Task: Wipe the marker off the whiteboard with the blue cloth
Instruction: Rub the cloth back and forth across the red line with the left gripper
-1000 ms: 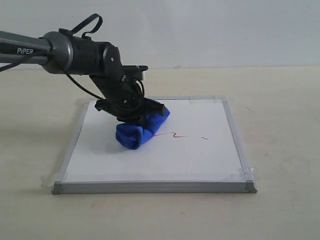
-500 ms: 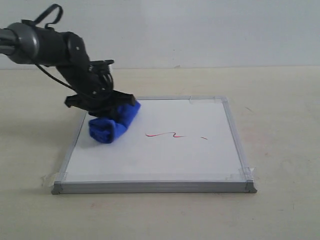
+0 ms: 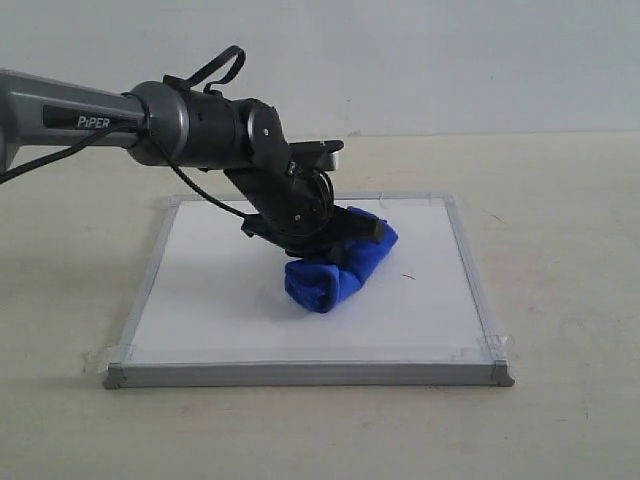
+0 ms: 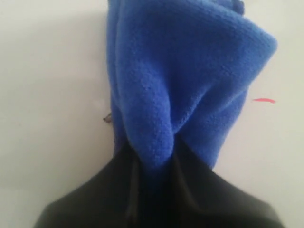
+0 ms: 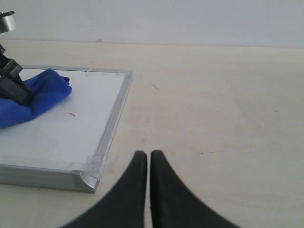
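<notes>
Blue cloth [image 3: 330,275] pinched in left claw [image 3: 335,232] — pressed on whiteboard [image 3: 210,295], beside marker dash [image 3: 407,276]

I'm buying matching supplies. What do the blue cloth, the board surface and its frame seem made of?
The blue cloth looks like microfibre or fleece: fuzzy matte nap, soft folds. The whiteboard surface seems a smooth, faintly glossy white coating; its core cannot be told. The frame looks like aluminium: grey with a dull metallic sheen, though plastic is possible.
</notes>
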{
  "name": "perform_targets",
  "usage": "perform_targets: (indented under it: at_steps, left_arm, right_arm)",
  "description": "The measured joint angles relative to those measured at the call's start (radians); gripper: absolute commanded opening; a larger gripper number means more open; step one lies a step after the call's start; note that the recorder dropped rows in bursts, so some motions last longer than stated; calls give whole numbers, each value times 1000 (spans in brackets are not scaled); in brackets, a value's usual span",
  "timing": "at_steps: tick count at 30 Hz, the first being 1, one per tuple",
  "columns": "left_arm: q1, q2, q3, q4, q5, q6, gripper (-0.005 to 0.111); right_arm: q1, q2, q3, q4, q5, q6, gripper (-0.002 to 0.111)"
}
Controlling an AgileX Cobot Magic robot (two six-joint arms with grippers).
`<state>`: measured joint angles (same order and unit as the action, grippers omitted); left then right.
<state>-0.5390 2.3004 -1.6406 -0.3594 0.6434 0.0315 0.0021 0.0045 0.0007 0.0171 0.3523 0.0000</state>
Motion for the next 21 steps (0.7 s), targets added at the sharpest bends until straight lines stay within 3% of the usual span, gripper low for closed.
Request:
perform_targets:
  at_steps: [8,11,16,21]
  left_arm:
    - [157,2,-14,8,85,-150,4]
    - [171,2,-21,-4,105,-150,4]
    - [123,2,-21,-53,78,-32,4]
    - [-17,20,-21,-233,4,78,4]
  right_arm:
    - [0,0,0,0,0,0,0]
    - [0,0,0,0,0,0,0]
    - [0,0,0,0,0,0,0]
    - [0,0,0,0,0,0,0]
